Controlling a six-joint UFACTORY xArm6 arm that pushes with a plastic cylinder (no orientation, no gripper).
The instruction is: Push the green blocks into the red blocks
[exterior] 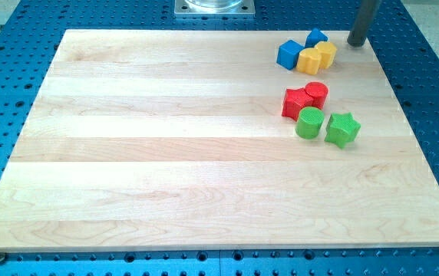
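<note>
Green cylinder (309, 123) is seen touching the lower edge of the red star-shaped block (295, 103), toward the view's bottom of it. Green star-shaped block (342, 129) is placed just to the view's right of the green cylinder, apart from the red blocks by a narrow gap. Red cylinder (316, 94) is pressed against the red star's right side. Above the red pair, toward the view's top, a cluster is noted: two blue blocks (288, 54) (316, 37) and two yellow blocks (309, 60) (325, 53), mutually touching. My tip (356, 43) is set down to the view's upper right of the red blocks, just right of the yellow blocks, touching no block. No jaws exist on the rod; nothing is held. All rests on the wooden board (166, 153).
</note>
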